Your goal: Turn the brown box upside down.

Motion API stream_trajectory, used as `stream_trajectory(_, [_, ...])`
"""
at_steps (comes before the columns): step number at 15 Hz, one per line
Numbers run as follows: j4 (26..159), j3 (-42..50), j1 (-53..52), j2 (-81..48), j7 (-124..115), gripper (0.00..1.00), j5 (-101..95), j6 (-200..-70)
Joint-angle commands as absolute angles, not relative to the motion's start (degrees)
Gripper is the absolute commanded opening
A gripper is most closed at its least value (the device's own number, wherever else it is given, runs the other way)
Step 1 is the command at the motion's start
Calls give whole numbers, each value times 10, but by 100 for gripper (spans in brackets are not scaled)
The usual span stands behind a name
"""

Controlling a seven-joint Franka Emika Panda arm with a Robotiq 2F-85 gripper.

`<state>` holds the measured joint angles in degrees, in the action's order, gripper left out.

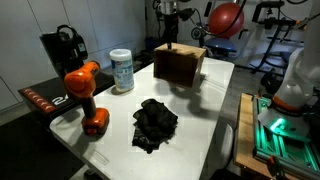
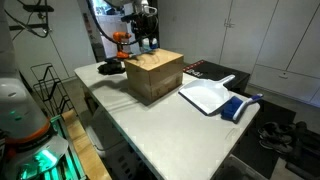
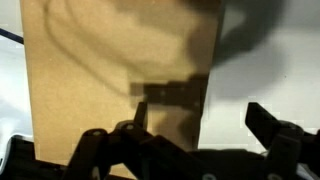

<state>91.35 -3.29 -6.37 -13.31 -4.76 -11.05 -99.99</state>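
One claw (image 3: 197,125), pointing down, gapes wide over the brown box (image 3: 110,70) edge.

Workshop-like lab: white worktable (image 1: 120,110), orange drill (image 1: 83,92), cabinets (image 2: 270,40).

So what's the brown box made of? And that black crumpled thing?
The brown box looks like cardboard: matte tan, flat faces, crisp edges. The black thing seems soft cloth, matte and wrinkled into folds, though I can't be sure.

On the white table (image 1: 205,120) sit an orange drill (image 1: 85,92), a white canister (image 1: 122,71) and a crumpled black cloth (image 1: 155,124).
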Motion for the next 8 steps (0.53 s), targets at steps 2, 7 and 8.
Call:
stream_trajectory(2, [975,-32,-64,-105,-30,100,-148,-1010])
stream_trajectory(7, [1024,-29,-48,-62,-27,100,-138,-1077])
stream_trajectory(8, [1031,-29,-45,-57,-27,100,-136,-1088])
